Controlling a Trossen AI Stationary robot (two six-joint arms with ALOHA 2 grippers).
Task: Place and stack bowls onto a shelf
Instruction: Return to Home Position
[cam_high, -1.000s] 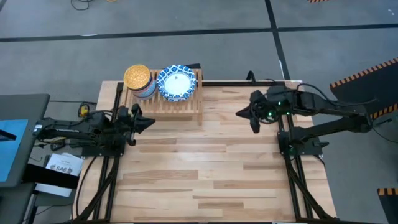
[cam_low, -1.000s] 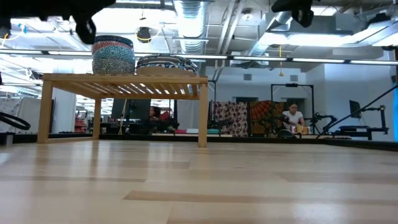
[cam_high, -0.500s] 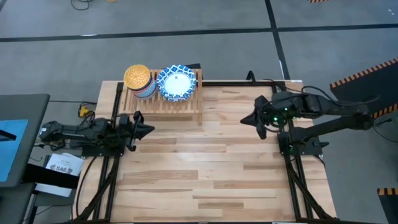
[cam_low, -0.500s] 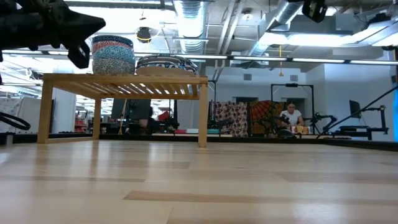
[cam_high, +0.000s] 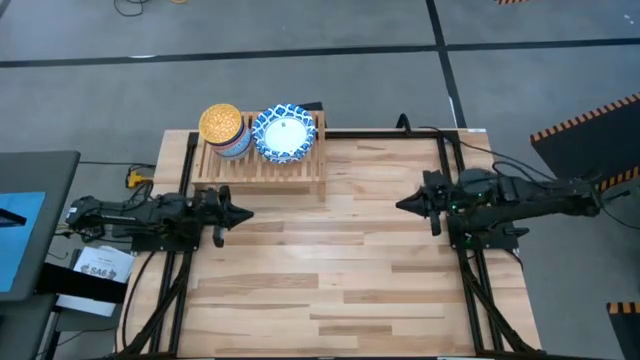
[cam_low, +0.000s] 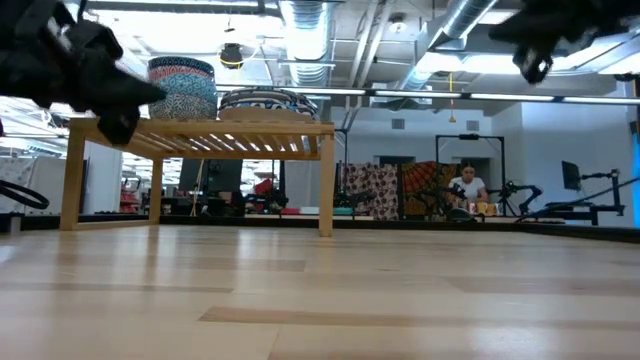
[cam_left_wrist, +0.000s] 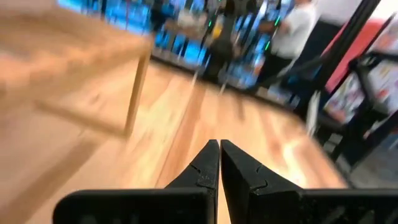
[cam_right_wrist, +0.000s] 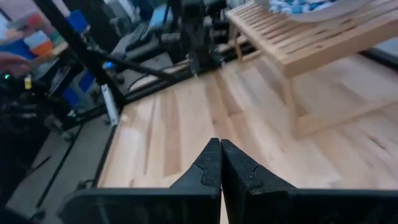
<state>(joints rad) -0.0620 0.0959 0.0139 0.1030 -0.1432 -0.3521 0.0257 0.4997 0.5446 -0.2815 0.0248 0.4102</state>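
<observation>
Left gripper (cam_high: 246, 213), right gripper (cam_high: 400, 205) pinched together over table (cam_high: 330, 265) (white label (cam_high: 100, 268) lettering unclear)

The low light-wood slatted shelf (cam_high: 262, 168) stands upright at the table's (cam_high: 350, 270) back edge, near its left corner. A stack of small bowls (cam_high: 221, 126), the top one yellow-orange inside, sits near the shelf's back left corner. Just beside it, toward the right end, sits a stack of wide blue-and-white bowls (cam_high: 284, 134) with a white centre.
</observation>
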